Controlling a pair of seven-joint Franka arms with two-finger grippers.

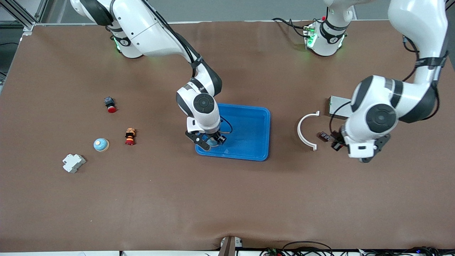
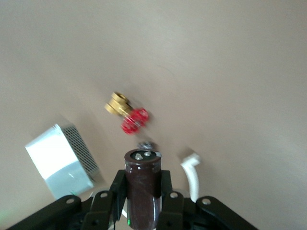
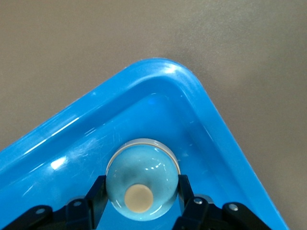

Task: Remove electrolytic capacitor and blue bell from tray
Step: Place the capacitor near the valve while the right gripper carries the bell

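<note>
A light blue domed bell point(image 3: 141, 179) with a tan button sits in a corner of the blue tray point(image 1: 249, 128), the corner nearest the front camera at the right arm's end. My right gripper point(image 1: 212, 141) is shut on it, one finger against each side. My left gripper point(image 1: 334, 143) hangs over the table at the left arm's end, shut on a dark brown cylindrical capacitor point(image 2: 142, 172) that stands out past its fingers point(image 2: 120, 184). In the front view the capacitor point(image 1: 323, 136) is mostly hidden at the left gripper's fingers.
A white arc piece point(image 1: 305, 129) and a grey perforated box point(image 1: 337, 106) lie under the left arm, with a brass-and-red part point(image 2: 127, 112) close by. At the right arm's end lie another blue bell point(image 1: 101, 144), a red-and-gold part point(image 1: 130, 137), a black-and-red button point(image 1: 110, 105) and a white block point(image 1: 73, 163).
</note>
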